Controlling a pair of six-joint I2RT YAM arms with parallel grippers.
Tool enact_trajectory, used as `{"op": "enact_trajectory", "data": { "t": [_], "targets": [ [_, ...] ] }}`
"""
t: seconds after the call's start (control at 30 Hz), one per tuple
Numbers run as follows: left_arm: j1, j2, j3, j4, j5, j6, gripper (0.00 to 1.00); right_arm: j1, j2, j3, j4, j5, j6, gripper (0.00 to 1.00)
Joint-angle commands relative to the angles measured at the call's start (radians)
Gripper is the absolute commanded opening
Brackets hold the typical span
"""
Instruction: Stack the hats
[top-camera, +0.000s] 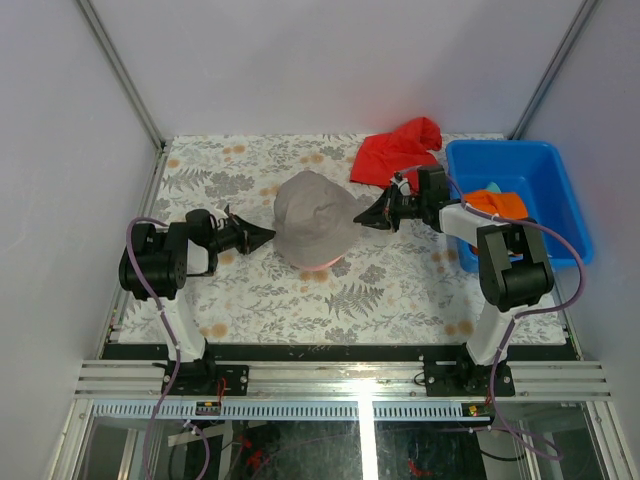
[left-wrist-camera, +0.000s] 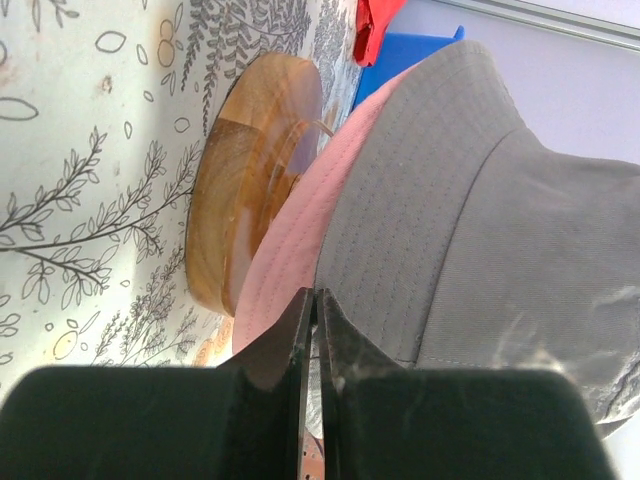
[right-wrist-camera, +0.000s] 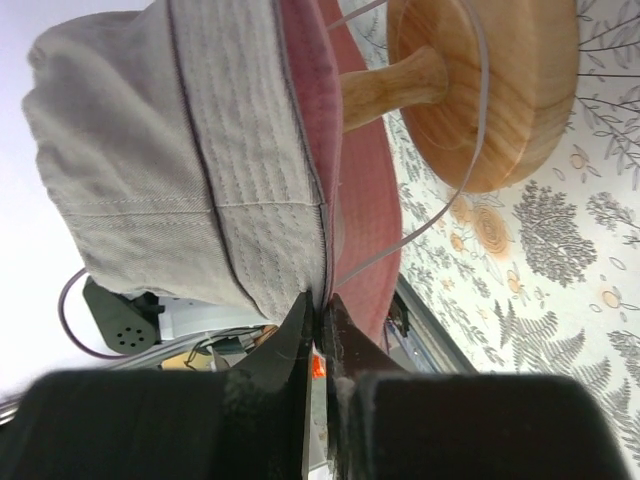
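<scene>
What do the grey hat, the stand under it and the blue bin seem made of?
The grey hat: matte woven cloth, likely cotton; rows of brim stitching show. The stand: varnished wood; grain and gloss show. The blue bin: probably moulded plastic, smooth, slightly shiny.

The upper hat (top-camera: 312, 215) is set over the lower hat (left-wrist-camera: 285, 260) on the stand (left-wrist-camera: 245, 170), at the middle of the surface (top-camera: 400, 290); a cloth (top-camera: 400, 148) is laid behind to the right; a third hat (top-camera: 497, 203) is kept in the bin (top-camera: 555, 185), rightmost.
</scene>
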Motion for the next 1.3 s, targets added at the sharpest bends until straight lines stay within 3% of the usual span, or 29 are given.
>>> {"op": "enact_trajectory", "data": {
  "t": [0.0,0.37,0.53,0.7,0.9,1.03,1.27],
  "targets": [
    [0.004,-0.012,-0.037,-0.026,-0.020,0.054,0.00,0.003,0.031,0.006,-0.123,0.033,-0.128,0.02],
    [0.004,0.018,-0.060,-0.056,-0.023,0.110,0.00,-0.004,0.080,0.033,-0.335,0.126,-0.352,0.01],
    [0.004,0.003,-0.033,-0.063,-0.011,0.104,0.00,-0.004,0.074,0.027,-0.355,0.141,-0.374,0.01],
    [0.004,-0.077,0.045,-0.147,-0.013,0.108,0.00,-0.004,0.048,0.074,-0.394,0.150,-0.386,0.07],
    [0.003,-0.098,0.119,-0.251,-0.019,0.143,0.01,-0.005,0.035,0.113,-0.429,0.156,-0.399,0.23],
    [0.013,-0.100,0.104,-0.268,-0.035,0.153,0.06,-0.008,0.015,0.148,-0.493,0.189,-0.433,0.34],
    [0.044,-0.097,0.066,-0.284,-0.052,0.164,0.31,-0.043,-0.024,0.256,-0.649,0.276,-0.520,0.42]
  ]
}}
